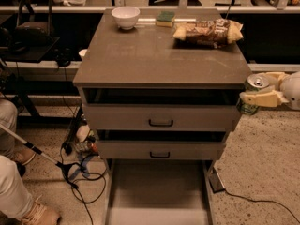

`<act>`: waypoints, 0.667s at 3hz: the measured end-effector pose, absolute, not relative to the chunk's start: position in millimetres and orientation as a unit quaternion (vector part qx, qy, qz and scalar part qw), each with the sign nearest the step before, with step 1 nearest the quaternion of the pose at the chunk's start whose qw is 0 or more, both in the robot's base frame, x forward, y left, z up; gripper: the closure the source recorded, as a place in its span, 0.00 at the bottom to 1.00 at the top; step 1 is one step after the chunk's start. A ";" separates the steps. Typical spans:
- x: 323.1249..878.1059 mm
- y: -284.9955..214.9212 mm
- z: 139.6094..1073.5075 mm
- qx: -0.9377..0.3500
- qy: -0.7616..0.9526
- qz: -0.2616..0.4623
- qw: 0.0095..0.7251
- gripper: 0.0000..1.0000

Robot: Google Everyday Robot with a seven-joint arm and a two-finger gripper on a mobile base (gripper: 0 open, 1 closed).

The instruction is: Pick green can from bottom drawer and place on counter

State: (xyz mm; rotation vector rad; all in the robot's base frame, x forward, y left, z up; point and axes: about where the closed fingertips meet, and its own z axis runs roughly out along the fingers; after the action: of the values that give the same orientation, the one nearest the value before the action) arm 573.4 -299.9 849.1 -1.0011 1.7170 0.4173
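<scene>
The green can (251,93) with its silver top is held upright in my gripper (257,92), to the right of the cabinet and just below the level of the counter (159,55). My cream fingers (260,98) are shut on the can's sides. The bottom drawer (158,191) is pulled out at the foot of the cabinet, and its flat floor is bare.
On the counter stand a white bowl (125,17), a green sponge (166,18) and a snack bag (208,31) along the back. Two drawers with black handles (161,123) sit slightly open. Cables (77,165) and a person's legs (18,196) are at the left.
</scene>
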 end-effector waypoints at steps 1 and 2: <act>573.5 -299.5 849.0 -0.419 0.718 0.175 0.527 1.00; 578.0 -302.1 881.3 -0.412 0.711 0.174 0.543 1.00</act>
State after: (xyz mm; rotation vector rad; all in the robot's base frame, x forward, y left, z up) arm 578.0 -302.1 881.3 -0.9781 1.6873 0.4124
